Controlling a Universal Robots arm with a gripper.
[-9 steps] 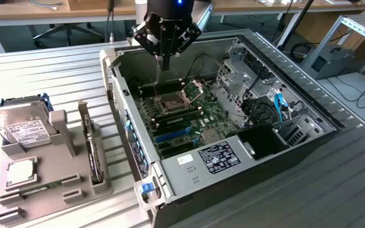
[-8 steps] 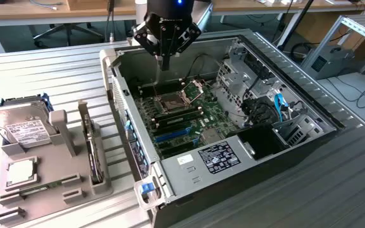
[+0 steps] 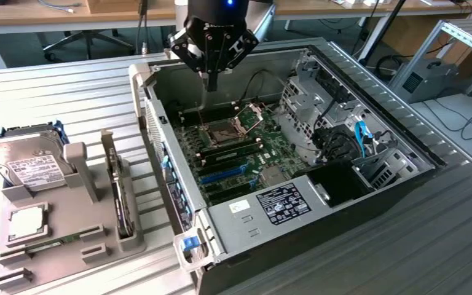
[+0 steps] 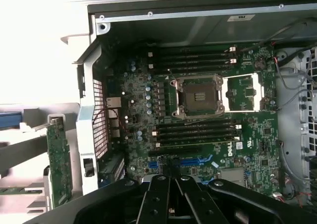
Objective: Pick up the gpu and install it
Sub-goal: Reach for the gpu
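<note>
The gpu (image 3: 120, 195) stands on its edge in a slot of the grey holder (image 3: 76, 206), at the exterior view's left, outside the computer case. In the wrist view its green circuit-board back (image 4: 59, 159) shows beside the case's perforated rear wall. My gripper (image 3: 211, 81) hangs above the back end of the open case (image 3: 219, 236), well apart from the gpu. Its black fingers are shut with nothing between them. In the wrist view the gripper (image 4: 173, 178) points down at the motherboard (image 4: 198, 110), near the blue expansion slots (image 4: 190, 161).
A silver hard drive with a white label (image 3: 27, 165) leans in the holder's far end. A processor chip (image 3: 27, 224) and a narrow memory stick (image 3: 51, 244) lie in the holder too. Drive cages and cables (image 3: 343, 132) fill the case's right side. A slatted metal table (image 3: 56, 92) carries everything.
</note>
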